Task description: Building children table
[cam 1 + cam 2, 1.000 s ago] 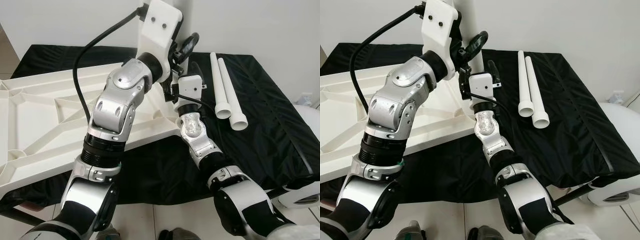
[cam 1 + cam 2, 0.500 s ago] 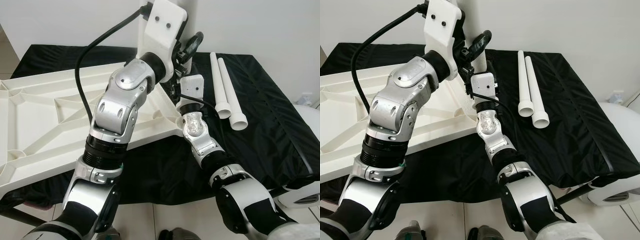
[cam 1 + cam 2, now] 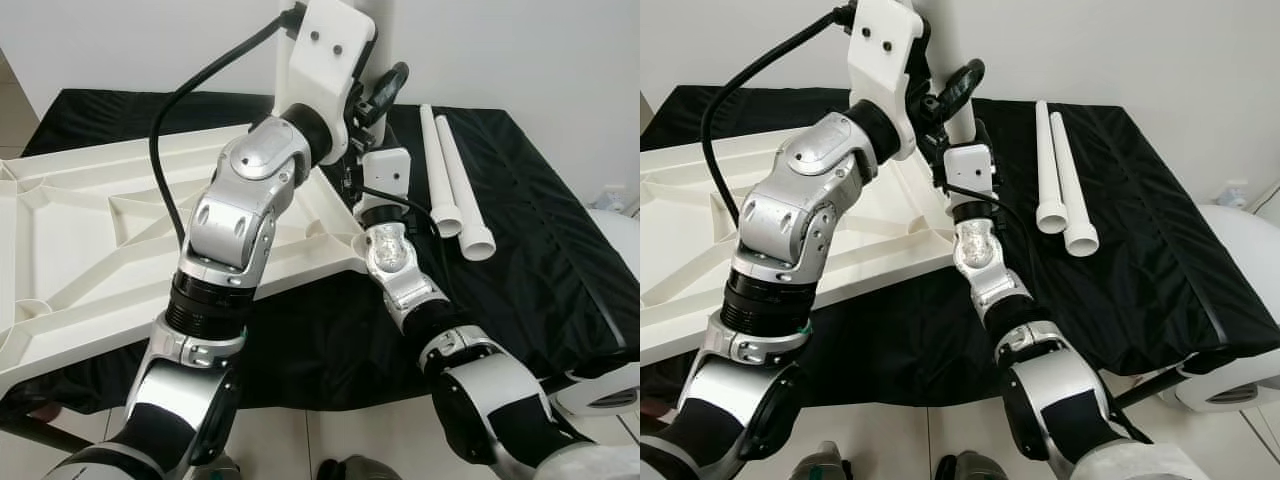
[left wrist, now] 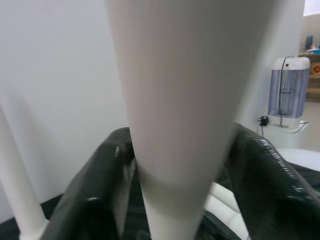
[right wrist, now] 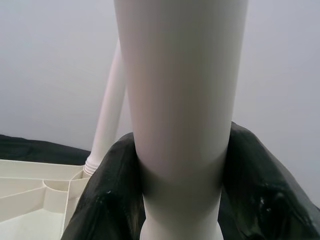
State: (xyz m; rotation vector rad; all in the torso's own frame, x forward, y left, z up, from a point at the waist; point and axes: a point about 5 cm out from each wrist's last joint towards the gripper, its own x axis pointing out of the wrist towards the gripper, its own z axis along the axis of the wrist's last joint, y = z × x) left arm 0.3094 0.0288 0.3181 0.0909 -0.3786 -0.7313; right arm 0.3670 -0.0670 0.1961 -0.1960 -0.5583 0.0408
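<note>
Right of the leg standing upright at the upturned tabletop's (image 3: 90, 240) far right corner, another white leg (image 3: 952, 60) is being clasped by both grippers (image 4: 175, 200) (image 5: 180, 200). Two spare legs (image 3: 455, 190) are lying right, pointing near-to-far.

Plain white wall (image 3: 520, 50); black cloth (image 3: 540, 250) over work surface; pale tiled floor (image 3: 330, 440).
</note>
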